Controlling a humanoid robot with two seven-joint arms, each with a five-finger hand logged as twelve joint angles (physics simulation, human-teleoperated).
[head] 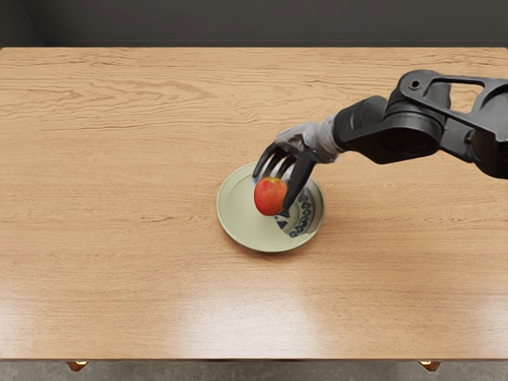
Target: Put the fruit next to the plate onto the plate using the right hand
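Note:
A red apple (270, 196) with a yellowish patch is held over the pale green plate (238, 218), near the plate's middle. My right hand (279, 176) reaches in from the right edge and is shut on the apple, fingers pointing down around its top and right side. Whether the apple touches the plate surface I cannot tell. The plate's dark patterned part (304, 218) shows under the hand's shadow. The left arm is out of view.
The plate lies near the middle of a wide wooden table (119, 159). The table's front edge (238, 359) runs along the bottom of the view, and the far edge meets a dark wall at the top.

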